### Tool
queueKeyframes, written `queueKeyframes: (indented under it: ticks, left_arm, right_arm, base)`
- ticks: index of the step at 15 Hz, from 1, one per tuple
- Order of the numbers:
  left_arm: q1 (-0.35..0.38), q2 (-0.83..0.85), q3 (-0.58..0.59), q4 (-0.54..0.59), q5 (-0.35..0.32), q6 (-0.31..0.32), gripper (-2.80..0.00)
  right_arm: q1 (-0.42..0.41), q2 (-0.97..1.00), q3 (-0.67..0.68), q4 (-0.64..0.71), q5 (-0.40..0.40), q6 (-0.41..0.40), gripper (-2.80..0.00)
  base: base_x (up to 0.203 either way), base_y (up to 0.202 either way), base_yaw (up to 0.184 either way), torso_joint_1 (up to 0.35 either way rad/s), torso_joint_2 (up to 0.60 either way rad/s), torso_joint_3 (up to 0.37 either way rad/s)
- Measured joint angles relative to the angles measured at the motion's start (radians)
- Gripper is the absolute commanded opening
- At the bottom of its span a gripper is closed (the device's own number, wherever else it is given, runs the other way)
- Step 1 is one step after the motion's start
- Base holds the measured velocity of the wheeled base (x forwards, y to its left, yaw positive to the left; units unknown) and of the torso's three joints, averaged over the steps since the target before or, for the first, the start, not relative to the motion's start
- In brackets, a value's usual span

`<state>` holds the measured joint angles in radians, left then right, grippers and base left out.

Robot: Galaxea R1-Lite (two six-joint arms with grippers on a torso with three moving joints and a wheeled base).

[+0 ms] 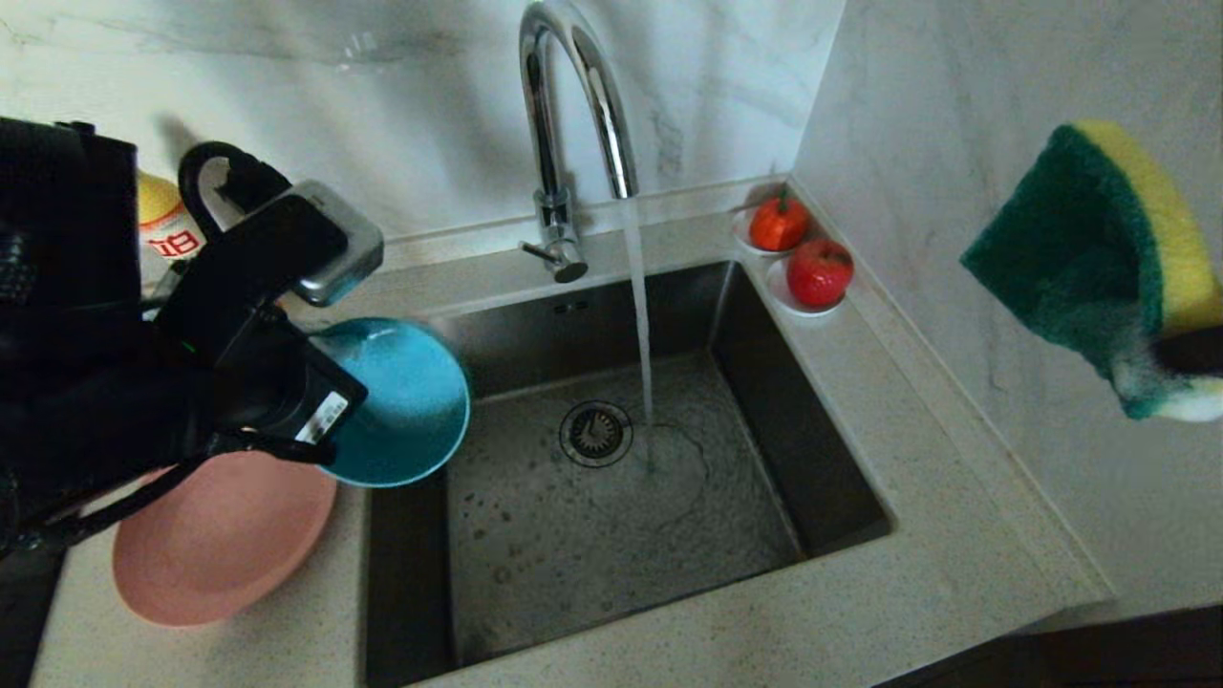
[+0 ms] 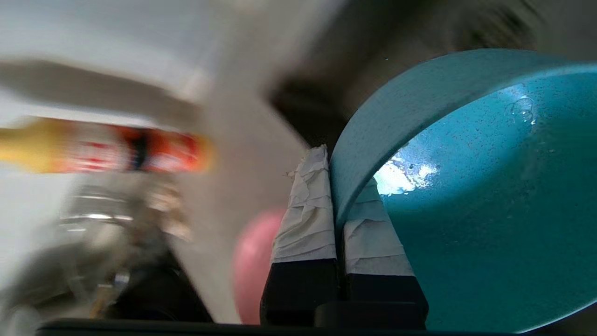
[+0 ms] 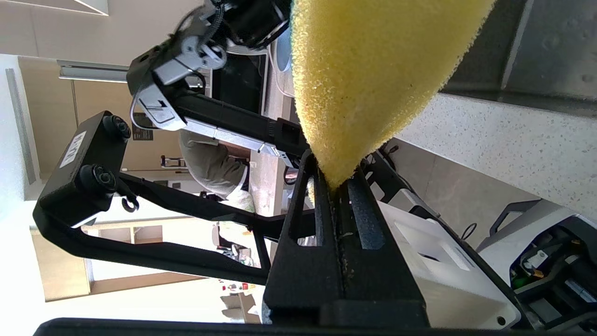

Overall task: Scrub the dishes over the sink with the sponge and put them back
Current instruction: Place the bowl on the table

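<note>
taped left tool (image 2: 339, 219) pinches smooth teal bowl (image 1: 406, 401); right tool (image 3: 339, 184) clamps porous sponge (image 1: 1099, 258).

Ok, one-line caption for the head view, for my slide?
Left gripper holds the teal bowl at the sink edge; right gripper holds the sponge aloft.

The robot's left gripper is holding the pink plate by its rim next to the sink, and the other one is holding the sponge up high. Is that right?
Not quite. The left gripper is pinching the rim of the teal-blue bowl, not the pink plate, which lies on the counter beside the sink. The left wrist view shows it best. The right gripper does hold the sponge up high.
</note>
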<state>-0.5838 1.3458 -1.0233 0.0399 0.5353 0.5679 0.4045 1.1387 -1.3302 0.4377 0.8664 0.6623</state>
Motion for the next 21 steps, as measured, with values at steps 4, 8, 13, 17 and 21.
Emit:
queueKeyframes:
  ticks: [4, 8, 13, 17, 21]
  left_arm:
    - [0.019, 0.029, -0.123, 0.361, -0.226, -0.218, -2.8]
    - [0.083, 0.071, -0.162, 0.434, -0.346, -0.514, -2.8]
    - [0.211, 0.041, -0.177, 0.502, -0.349, -0.692, -2.8]
    - [0.373, 0.01, -0.189, 0.572, -0.35, -0.732, -2.8]
    - [0.557, -0.013, -0.186, 0.628, -0.35, -0.747, -2.8]
  right_arm:
    - [0.0, 0.001, 0.009, -0.002, -0.002, -0.01, -2.8]
    - [-0.004, 0.003, 0.014, -0.001, -0.001, -0.015, -2.8]
    - [-0.021, 0.017, 0.025, -0.003, -0.002, -0.016, -2.8]
    - [-0.032, 0.025, 0.034, -0.003, 0.0, -0.02, -2.8]
    - [-0.037, 0.037, 0.035, -0.003, -0.001, -0.033, -2.8]
  base:
    - [0.0, 0.0, 0.0, 0.0, 0.0, 0.0]
    - [0.0, 0.0, 0.0, 0.0, 0.0, 0.0]
    - [0.0, 0.0, 0.0, 0.0, 0.0, 0.0]
    - [0.0, 0.0, 0.0, 0.0, 0.0, 0.0]
    - [0.0, 0.0, 0.0, 0.0, 0.0, 0.0]
